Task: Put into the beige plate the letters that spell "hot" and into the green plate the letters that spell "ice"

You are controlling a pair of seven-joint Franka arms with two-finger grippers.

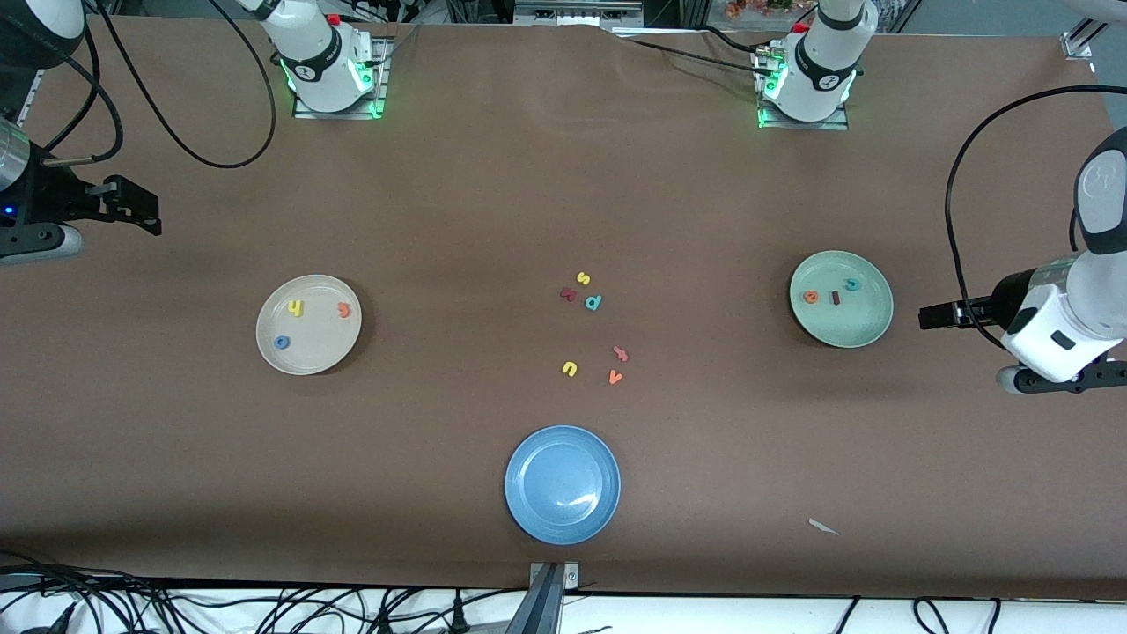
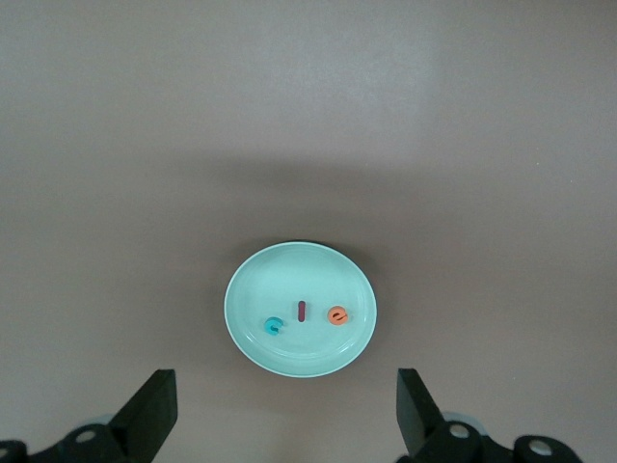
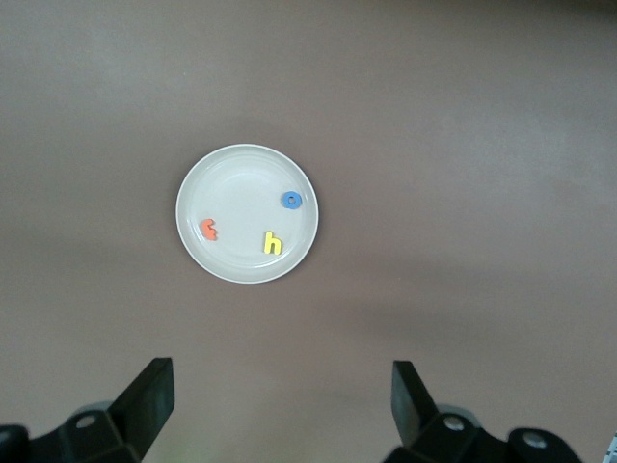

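The beige plate [image 1: 317,354] [image 3: 236,178] lies toward the right arm's end of the table. In it are a yellow h [image 1: 296,307] [image 3: 273,242], a blue o [image 1: 282,342] [image 3: 291,200] and an orange t [image 1: 344,309] [image 3: 208,230]. The green plate [image 1: 861,322] [image 2: 289,270] lies toward the left arm's end and holds an orange e [image 1: 810,297] [image 2: 336,315], a dark red i [image 1: 835,298] [image 2: 302,311] and a teal c [image 1: 851,284] [image 2: 275,326]. My right gripper [image 1: 139,211] [image 3: 280,405] hangs open and empty over bare table beside the beige plate. My left gripper [image 1: 940,315] [image 2: 286,410] hangs open and empty beside the green plate.
Loose letters lie mid-table: a yellow s [image 1: 583,278], a dark red branched letter [image 1: 568,294], a teal d [image 1: 593,302], a yellow u [image 1: 570,368], an orange letter [image 1: 621,354] and an orange v [image 1: 615,377]. Nearer the front camera lies a blue plate [image 1: 563,519] and a white scrap [image 1: 823,527].
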